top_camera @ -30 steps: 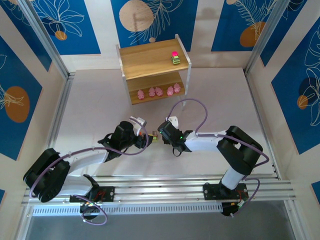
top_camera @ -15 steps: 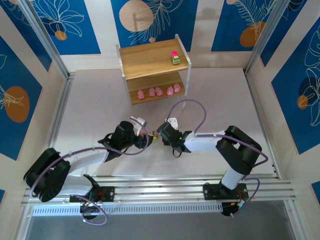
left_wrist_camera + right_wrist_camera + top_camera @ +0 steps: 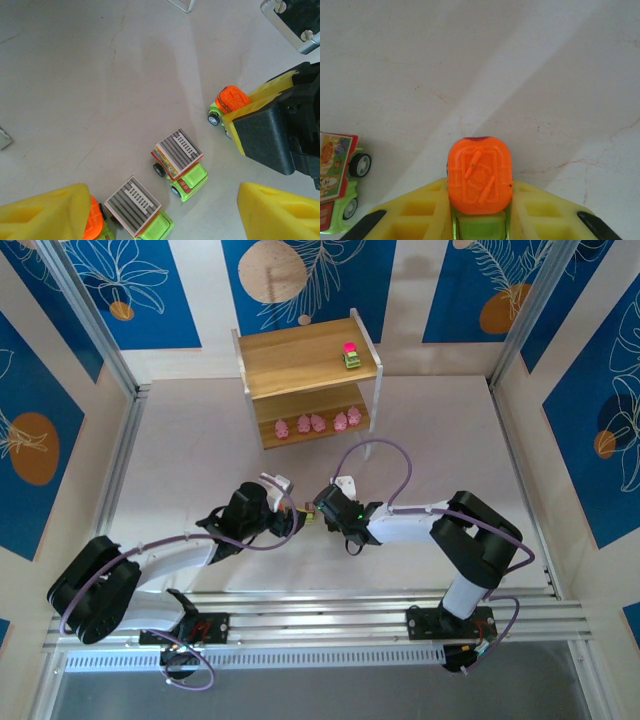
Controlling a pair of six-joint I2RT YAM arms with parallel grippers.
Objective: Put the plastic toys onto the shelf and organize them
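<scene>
My right gripper point(image 3: 480, 202) is shut on a green toy truck with an orange top point(image 3: 479, 175), just above the table; the same truck point(image 3: 229, 100) sits in those yellow fingers in the left wrist view. My left gripper point(image 3: 165, 220) stands open over two green trucks with grey striped tops point(image 3: 179, 162) point(image 3: 136, 207). Another orange-topped toy point(image 3: 94, 226) is half hidden behind its left finger. The wooden shelf point(image 3: 300, 360) stands at the back, with a pink-topped truck point(image 3: 351, 357) on its top board and several pink pigs point(image 3: 318, 423) on the lower one.
Both grippers point(image 3: 290, 520) point(image 3: 318, 512) meet near the table's middle, almost touching. A striped truck point(image 3: 335, 180) lies to the left of the right gripper. Blue patterned walls and metal rails point(image 3: 120, 470) enclose the table.
The right gripper has crept slightly left toward the left gripper, still holding the orange-topped truck. The left arm has hardly moved.
</scene>
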